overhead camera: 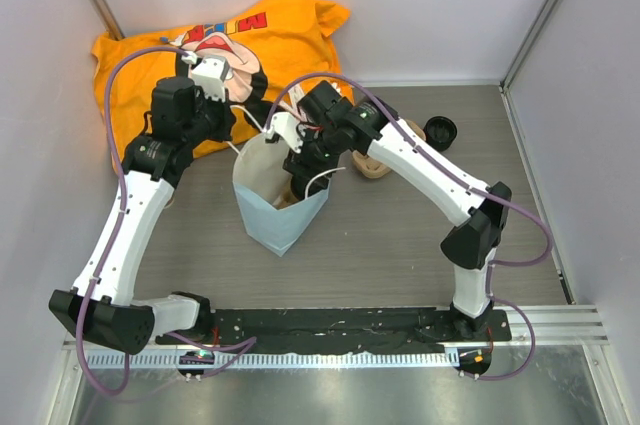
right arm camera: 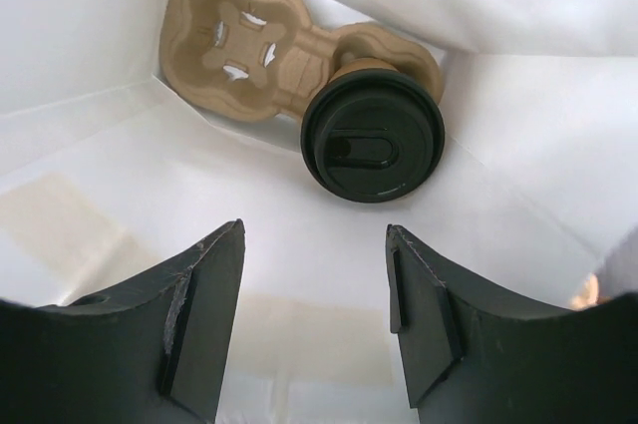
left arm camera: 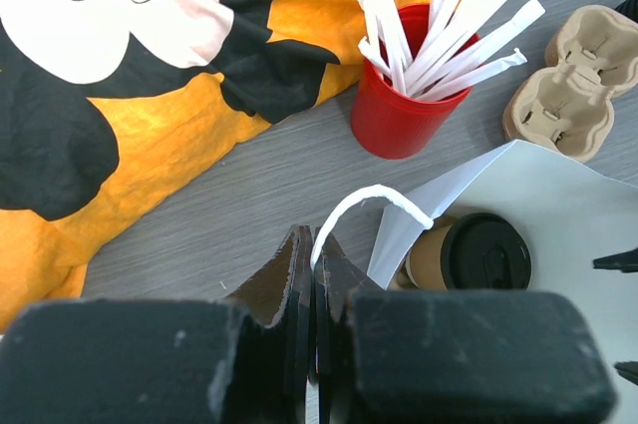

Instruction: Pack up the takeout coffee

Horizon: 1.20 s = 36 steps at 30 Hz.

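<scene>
Right gripper [right arm camera: 314, 236]: jaws apart, empty, down inside paper bag [overhead camera: 270, 220] | takeout coffee [right arm camera: 372, 135]: upright in cup carrier [right arm camera: 239, 45] on bag floor, straight ahead of jaws, lid facing them | left gripper [left arm camera: 314, 244]: pinching bag handle [left arm camera: 369, 195] | right arm nearer

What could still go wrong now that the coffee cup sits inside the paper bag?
1. The right gripper hangs open inside the bag, just above the takeout coffee. Backing out, a finger could catch the black lid or the bag wall and tip the cup.
2. The left gripper pinches only the thin white handle. If that slips, the bag mouth might sag shut.
</scene>
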### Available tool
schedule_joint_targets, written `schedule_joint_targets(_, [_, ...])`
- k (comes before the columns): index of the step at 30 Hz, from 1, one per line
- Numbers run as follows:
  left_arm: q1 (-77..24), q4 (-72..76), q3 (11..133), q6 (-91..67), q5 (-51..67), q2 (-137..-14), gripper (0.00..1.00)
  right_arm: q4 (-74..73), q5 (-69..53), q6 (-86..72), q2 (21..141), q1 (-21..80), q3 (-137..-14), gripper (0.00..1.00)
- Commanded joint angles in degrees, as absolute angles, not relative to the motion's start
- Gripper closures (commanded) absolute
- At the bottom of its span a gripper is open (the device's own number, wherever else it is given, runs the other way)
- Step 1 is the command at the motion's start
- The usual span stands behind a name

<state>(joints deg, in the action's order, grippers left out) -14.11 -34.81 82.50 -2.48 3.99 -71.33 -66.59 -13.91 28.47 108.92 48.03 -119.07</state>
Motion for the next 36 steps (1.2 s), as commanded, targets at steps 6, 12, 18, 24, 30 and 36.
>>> schedule_joint_targets(6, [-13.71,-31.91,83.23,-1.5,2.02,-69.96,0.88,-67.59,-16.35,29.79,103.36,47.03,-124.53,0.36])
schedule_joint_targets(12, [-13.62,-31.82,83.06,-1.41,2.37,-70.05,0.74,-67.33,-17.05,29.44,101.96,45.35,-127.87,0.36])
schedule_joint_targets(18, [-13.53,-31.99,83.06,-1.23,2.72,-69.96,0.6,-63.55,-17.75,26.64,99.59,41.31,-130.61,0.36])
schedule_joint_targets(24, [-13.45,-31.9,82.62,-1.32,2.99,-69.96,0.59,-59.06,-20.56,23.99,98.87,38.14,-129.64,0.36])
schedule_joint_targets(30, [-13.45,-31.99,83.06,-1.41,4.92,-70.14,0.59,-56.79,-18.56,23.21,98.53,37.97,-125.16,0.36])
schedule_joint_targets(36, [-13.45,-32.34,83.67,-1.23,5.54,-70.66,0.45,-50.98,-11.61,20.49,100.37,35.87,-124.89,0.35])
